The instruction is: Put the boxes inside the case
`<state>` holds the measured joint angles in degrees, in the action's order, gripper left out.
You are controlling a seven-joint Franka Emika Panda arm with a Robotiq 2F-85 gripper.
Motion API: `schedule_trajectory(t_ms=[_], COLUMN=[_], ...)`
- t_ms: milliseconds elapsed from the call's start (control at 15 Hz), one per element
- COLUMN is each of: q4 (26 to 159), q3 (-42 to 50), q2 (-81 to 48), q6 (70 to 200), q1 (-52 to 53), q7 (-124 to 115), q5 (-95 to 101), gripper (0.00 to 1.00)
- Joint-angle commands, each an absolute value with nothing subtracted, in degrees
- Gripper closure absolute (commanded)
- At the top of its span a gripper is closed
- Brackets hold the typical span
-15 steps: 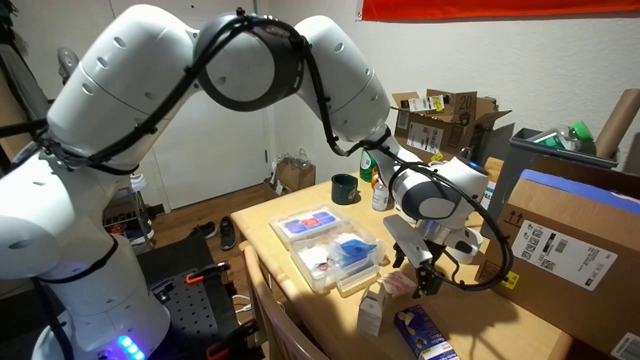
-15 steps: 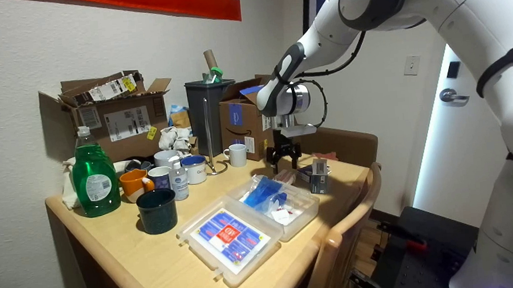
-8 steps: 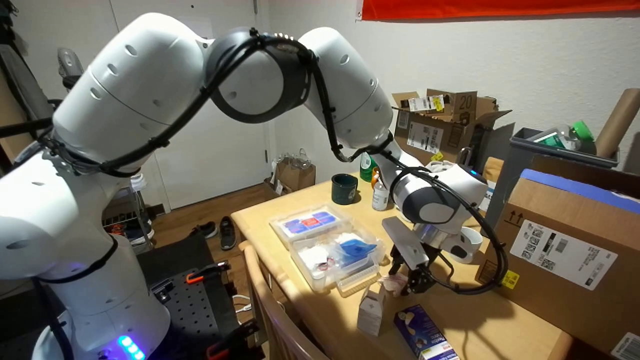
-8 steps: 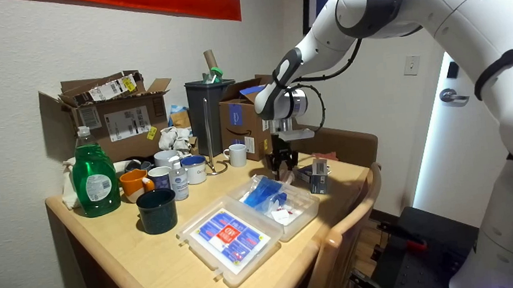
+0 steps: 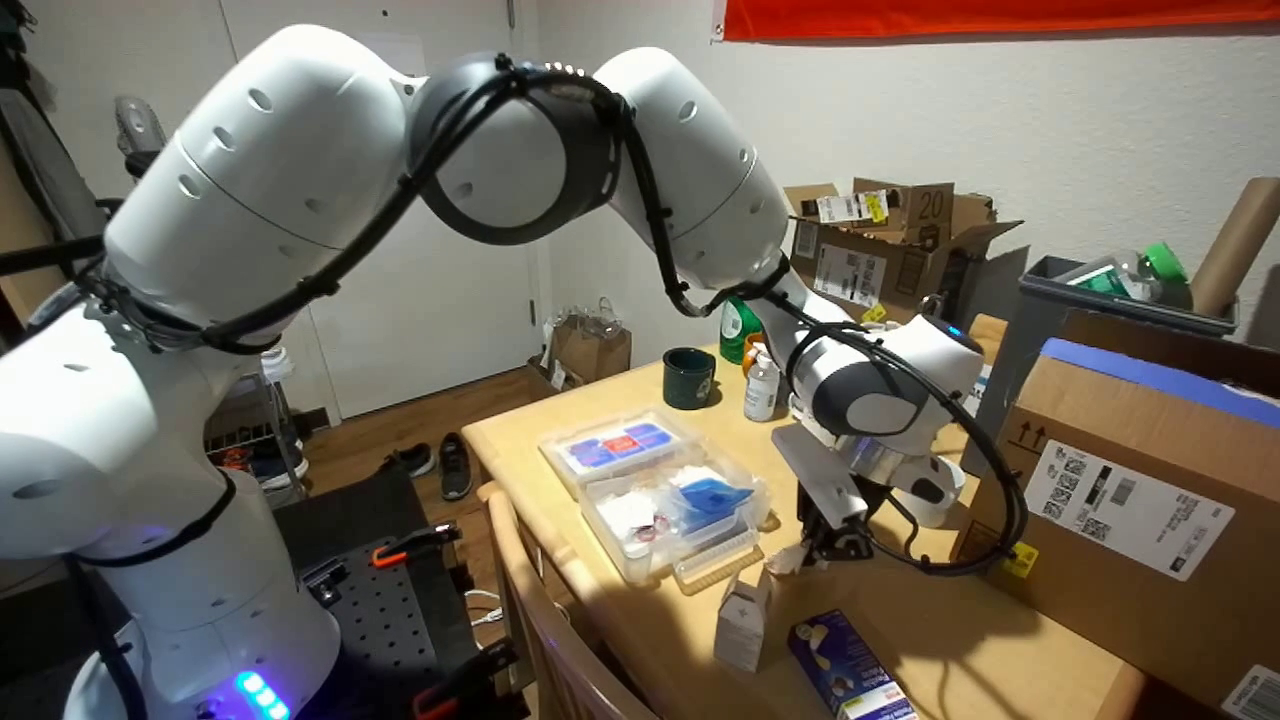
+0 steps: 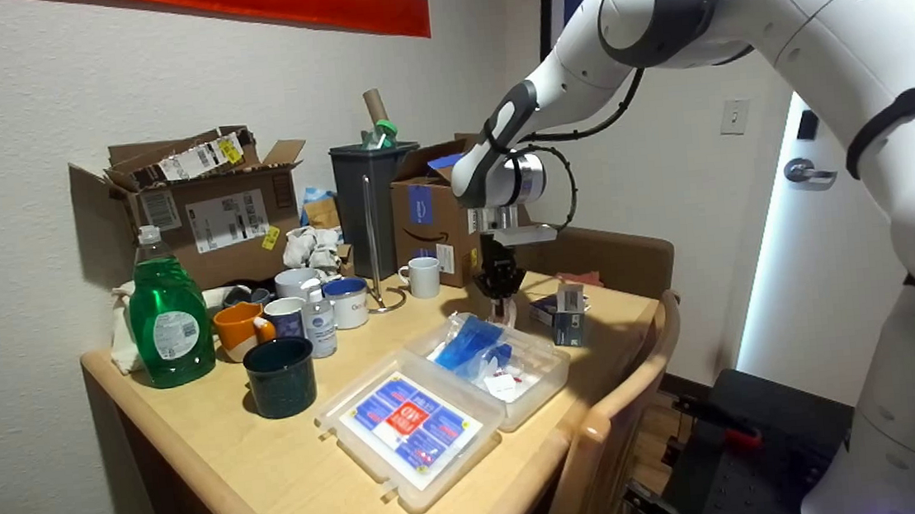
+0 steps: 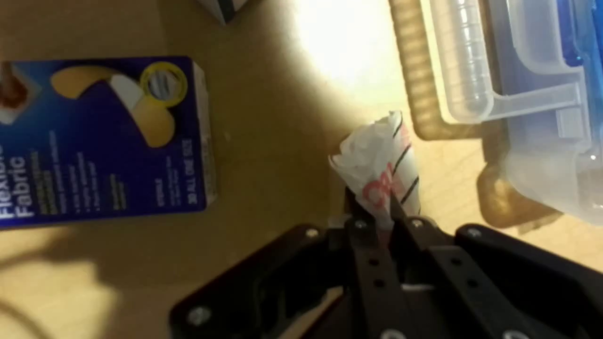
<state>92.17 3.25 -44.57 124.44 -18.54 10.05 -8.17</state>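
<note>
My gripper (image 7: pixel 379 207) is shut on a crumpled white paper packet (image 7: pixel 388 160) with red print; it pokes out beyond the fingertips. Whether the packet touches the table cannot be told. In an exterior view the dark blue box (image 5: pixel 850 665) lies flat, and the whitish box (image 5: pixel 740 625) stands upright, both nearer that camera than my gripper (image 5: pixel 825 550). The wrist view shows the blue box (image 7: pixel 103 141) at left. The clear case (image 6: pixel 539 389) lies open, its tray holding a blue item (image 6: pixel 469 343) and white contents. My gripper (image 6: pixel 500 295) stands just beyond the tray.
A dark green mug (image 6: pixel 280 376), a sanitizer bottle (image 6: pixel 319 323), several other mugs and a green soap bottle (image 6: pixel 170 315) stand along the table. A large brown carton (image 5: pixel 1130 500) flanks the arm. A wooden chair (image 5: pixel 560 630) is at the table's edge.
My gripper came down beside the case and its fingers went from open to shut on the paper packet. It has since risen slightly, and the packet is now bunched up. Boxes and case stayed put.
</note>
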Motion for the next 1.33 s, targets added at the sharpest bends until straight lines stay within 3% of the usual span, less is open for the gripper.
schedule_trajectory(t_ms=[0, 600, 1267], q4=[94.4, 101.6, 105.9], q3=[3.9, 4.8, 3.5], q2=[-39.0, -23.5, -20.8], q6=[123.2, 120.9, 118.4], q1=[-17.8, -12.9, -9.7], q7=[10.6, 8.5, 2.5], q5=[-7.6, -4.4, -11.7], gripper=[0.95, 0.95, 0.95])
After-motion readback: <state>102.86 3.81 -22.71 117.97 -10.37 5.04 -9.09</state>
